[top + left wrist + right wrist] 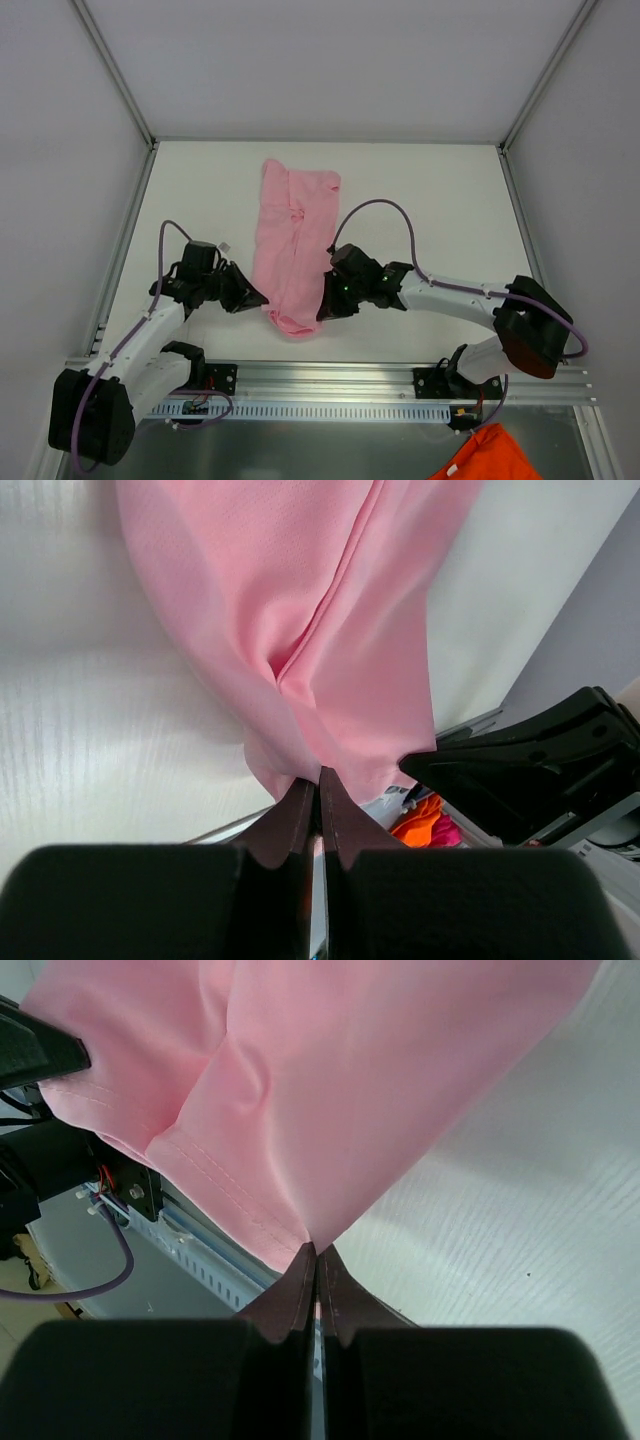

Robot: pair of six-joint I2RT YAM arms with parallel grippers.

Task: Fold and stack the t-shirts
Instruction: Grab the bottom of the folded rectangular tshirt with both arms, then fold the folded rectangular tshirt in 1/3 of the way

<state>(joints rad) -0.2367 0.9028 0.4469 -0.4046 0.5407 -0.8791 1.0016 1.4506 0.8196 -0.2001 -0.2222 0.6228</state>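
A light pink t-shirt [292, 245] lies bunched into a long narrow strip down the middle of the white table, its far end flat and its near end lifted. My left gripper [262, 298] is shut on the near left edge of the t-shirt [330, 630]. My right gripper [322, 312] is shut on the near right edge, by a stitched hem [300, 1090]. The two grippers are close together, with the cloth hanging between them.
The metal rail [330, 385] with the arm bases runs along the near edge. An orange cloth [488, 455] lies below the rail at the bottom right; it also shows in the left wrist view [425, 822]. White walls enclose the table on three sides.
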